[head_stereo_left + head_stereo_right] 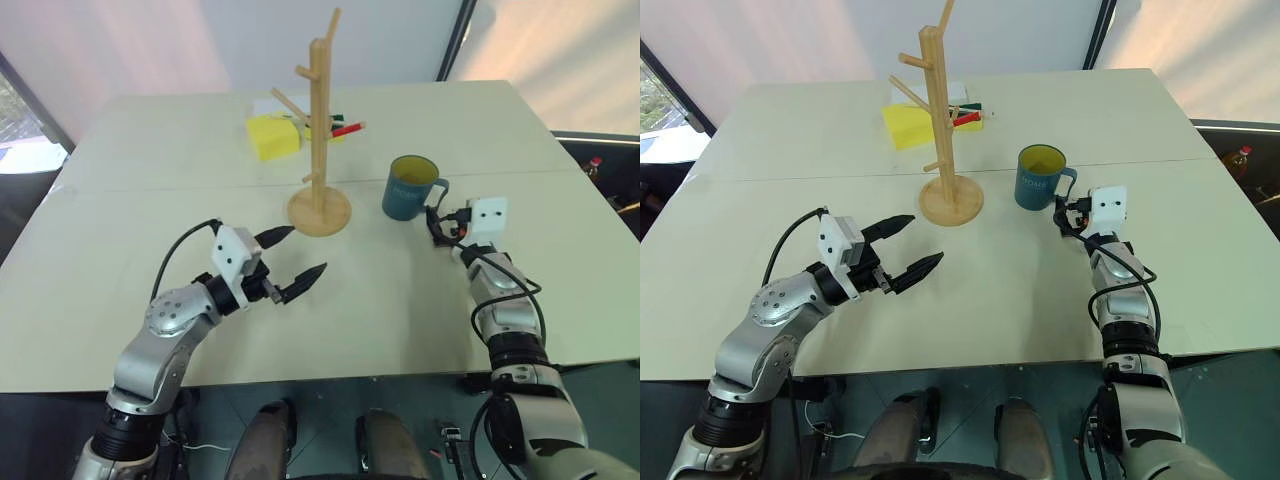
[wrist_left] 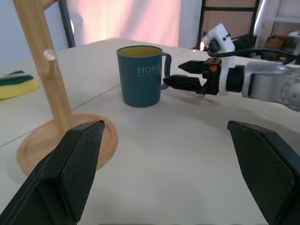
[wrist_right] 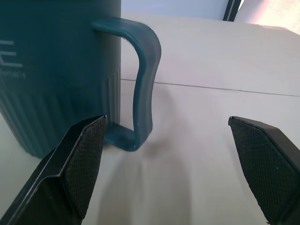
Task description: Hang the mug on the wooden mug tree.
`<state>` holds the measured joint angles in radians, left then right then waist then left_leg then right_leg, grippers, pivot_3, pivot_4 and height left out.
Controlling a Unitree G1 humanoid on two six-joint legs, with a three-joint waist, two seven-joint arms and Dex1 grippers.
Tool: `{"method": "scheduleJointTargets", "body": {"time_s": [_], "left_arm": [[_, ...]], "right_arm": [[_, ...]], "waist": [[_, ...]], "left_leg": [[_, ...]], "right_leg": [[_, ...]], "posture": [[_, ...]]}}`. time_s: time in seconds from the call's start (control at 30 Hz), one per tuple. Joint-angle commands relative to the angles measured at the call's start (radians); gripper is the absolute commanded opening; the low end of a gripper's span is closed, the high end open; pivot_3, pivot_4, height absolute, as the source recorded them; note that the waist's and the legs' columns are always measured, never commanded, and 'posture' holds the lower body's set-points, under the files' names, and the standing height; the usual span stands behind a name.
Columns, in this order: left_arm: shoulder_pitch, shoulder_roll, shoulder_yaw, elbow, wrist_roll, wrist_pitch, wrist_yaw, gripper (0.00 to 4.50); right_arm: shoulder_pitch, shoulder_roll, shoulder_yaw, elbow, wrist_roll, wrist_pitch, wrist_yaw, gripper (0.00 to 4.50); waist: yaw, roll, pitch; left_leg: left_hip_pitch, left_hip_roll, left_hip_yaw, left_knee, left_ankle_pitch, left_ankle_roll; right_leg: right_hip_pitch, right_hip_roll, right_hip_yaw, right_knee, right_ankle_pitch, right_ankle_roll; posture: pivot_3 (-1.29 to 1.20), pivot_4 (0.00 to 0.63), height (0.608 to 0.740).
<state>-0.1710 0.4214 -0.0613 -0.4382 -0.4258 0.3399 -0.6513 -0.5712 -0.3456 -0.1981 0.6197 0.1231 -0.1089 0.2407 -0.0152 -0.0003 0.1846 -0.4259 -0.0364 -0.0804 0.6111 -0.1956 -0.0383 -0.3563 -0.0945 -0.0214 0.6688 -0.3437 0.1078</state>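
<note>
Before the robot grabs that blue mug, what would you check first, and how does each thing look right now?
1. The mug stands upright on the table: ok.
2. Its handle faces the right gripper: ok.
3. Right gripper open: ok.
4. Handle between the right gripper's fingers: not ok, one fingertip is level with it, nothing closed.
5. The wooden mug tree upright, pegs free: ok.
6. Left gripper open, away from the mug: ok.

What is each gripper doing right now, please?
Left gripper: open, holding nothing.
Right gripper: open, empty, fingers at the handle of the dark teal-blue ceramic mug.
</note>
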Motion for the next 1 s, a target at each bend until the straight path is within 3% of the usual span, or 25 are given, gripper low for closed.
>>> {"method": "scheduleJointTargets", "body": {"time_s": [0.03, 0.17, 0.23, 0.37, 0.47, 0.7, 0.87, 1.0], "left_arm": [[-0.01, 0.007, 0.003, -0.04, -0.011, -0.002, -0.009, 4.5], [-0.01, 0.009, 0.002, -0.041, -0.007, -0.003, -0.009, 4.5], [-0.008, 0.011, 0.003, -0.041, -0.007, -0.003, -0.009, 4.5], [0.006, 0.014, 0.007, -0.046, -0.005, -0.007, -0.009, 4.5], [0.008, 0.017, 0.009, -0.043, -0.004, -0.009, -0.009, 4.5], [0.012, 0.028, 0.021, -0.036, -0.003, -0.013, -0.012, 4.5], [0.022, 0.061, 0.089, 0.011, 0.01, -0.047, -0.008, 4.5], [0.016, 0.092, 0.145, 0.054, -0.001, -0.065, -0.025, 4.5]], "right_arm": [[-0.051, 0.003, 0.003, 0.042, -0.012, -0.039, -0.015, 4.31], [-0.089, 0.01, 0.006, 0.115, -0.012, -0.049, -0.022, 4.31], [-0.102, 0.013, 0.002, 0.141, -0.009, -0.056, -0.023, 3.77], [-0.128, 0.016, 0.0, 0.189, -0.005, -0.087, -0.014, 1.91], [-0.138, 0.019, -0.001, 0.204, 0.002, -0.099, 0.002, 0.14], [-0.122, 0.029, -0.005, 0.163, 0.03, -0.104, 0.046, 0.14], [-0.005, -0.058, 0.116, -0.143, -0.036, -0.177, 0.225, 0.14], [0.006, -0.116, 0.144, -0.331, -0.006, -0.112, 0.317, 0.14]], "waist": [[0.0, 0.0, 0.0], [0.0, 0.0, 0.0], [-0.001, 0.0, 0.0], [-0.001, 0.0, 0.0], [-0.001, 0.0, 0.0], [-0.001, 0.0, 0.0], [0.001, 0.001, 0.001], [-0.004, 0.002, 0.001]], "left_leg": [[0.0, 0.0, 0.0, 0.0, 0.0, 0.0], [0.0, 0.0, 0.0, 0.0, 0.0, 0.0], [0.0, 0.0, 0.0, 0.0, 0.0, 0.0], [0.0, 0.0, 0.0, 0.0, 0.0, 0.0], [0.0, 0.0, 0.0, 0.0, 0.0, 0.0], [0.0, 0.0, 0.0, 0.0, 0.0, 0.0], [0.0, 0.0, 0.0, 0.0, 0.0, 0.0], [0.0, 0.0, 0.0, 0.0, 0.0, 0.0]], "right_leg": [[0.0, 0.0, 0.0, 0.0, 0.0, 0.0], [0.0, 0.0, 0.0, 0.0, 0.0, 0.0], [0.0, 0.0, 0.0, 0.0, 0.0, 0.0], [0.0, 0.0, 0.0, 0.0, 0.0, 0.0], [0.0, 0.0, 0.0, 0.0, 0.0, 0.0], [0.0, 0.0, 0.0, 0.0, 0.0, 0.0], [-0.001, 0.0, 0.0, 0.0, 0.0, 0.0], [-0.001, 0.001, 0.001, 0.001, 0.0, 0.0]], "posture": [[0.0, 0.15, 0.74], [0.0, 0.15, 0.74], [0.0, 0.15, 0.74], [0.0, 0.15, 0.74], [0.0, 0.15, 0.74], [0.0, 0.15, 0.74], [0.0, 0.15, 0.74], [0.0, 0.15, 0.74]]}}
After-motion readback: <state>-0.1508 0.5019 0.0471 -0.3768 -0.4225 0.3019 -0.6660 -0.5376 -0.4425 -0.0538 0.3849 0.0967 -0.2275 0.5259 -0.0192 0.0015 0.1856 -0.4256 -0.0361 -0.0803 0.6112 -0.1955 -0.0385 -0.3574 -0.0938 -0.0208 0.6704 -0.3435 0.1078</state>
